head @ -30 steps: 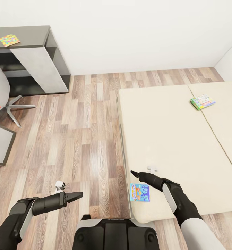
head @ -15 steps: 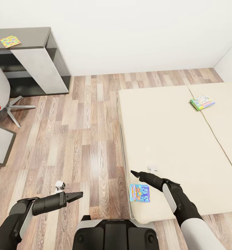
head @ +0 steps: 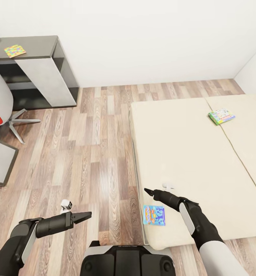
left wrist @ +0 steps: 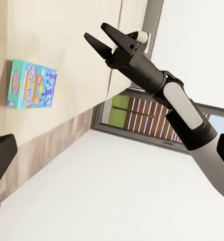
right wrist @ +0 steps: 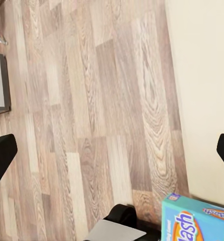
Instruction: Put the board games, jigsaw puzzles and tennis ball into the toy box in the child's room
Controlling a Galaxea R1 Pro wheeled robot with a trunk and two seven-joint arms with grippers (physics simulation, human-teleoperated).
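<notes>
Item: flat light blue board-game box [head: 154, 215], lying at the near left corner of the beige-mattressed bed [head: 189, 153]. Right gripper [head: 147, 191] hovered above the bed's left edge, clear of the box, fingers parted, empty. Left gripper [head: 85, 215] over the wood-plank floor [head: 97, 153], finger state indeterminable. Advice: move over the box, then descend squarely, straddling the box's edges.

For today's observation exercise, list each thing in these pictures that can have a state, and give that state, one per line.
light blue board game: lying flat at the bed's near corner, not held.
green-edged board game: lying flat further up the bed, not held.
jigsaw puzzle: flat on the dark grey desk.
left gripper: empty, over the floor.
right gripper: open, empty.
</notes>
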